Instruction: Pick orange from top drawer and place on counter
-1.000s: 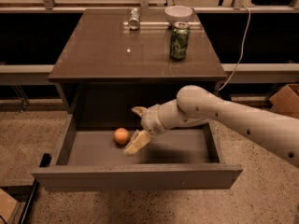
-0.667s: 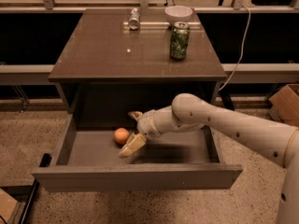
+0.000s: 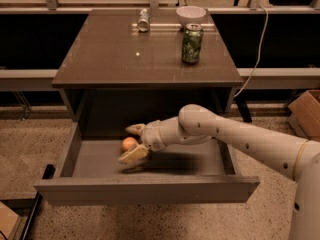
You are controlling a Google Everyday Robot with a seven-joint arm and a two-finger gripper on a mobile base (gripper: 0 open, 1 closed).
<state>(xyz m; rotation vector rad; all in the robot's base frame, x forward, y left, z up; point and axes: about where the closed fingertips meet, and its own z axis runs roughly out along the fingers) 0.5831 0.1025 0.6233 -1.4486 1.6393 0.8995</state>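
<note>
The orange (image 3: 129, 143) lies on the grey floor of the open top drawer (image 3: 145, 189), left of centre. My gripper (image 3: 133, 142) reaches into the drawer from the right on a white arm. It is open, with one finger (image 3: 135, 129) behind the orange and the other finger (image 3: 132, 155) in front of it, so the orange sits between them. The fingers do not press on the fruit. The counter (image 3: 120, 59) is the dark glossy top above the drawer.
On the counter stand a green can (image 3: 192, 44), a white bowl (image 3: 191, 15) behind it and a lying silver can (image 3: 143, 20). A cardboard box (image 3: 307, 114) sits on the floor at right. A white cable (image 3: 255, 54) hangs at the counter's right.
My gripper has moved left in the drawer, so its open fingers now straddle the orange. The orange has not moved.
</note>
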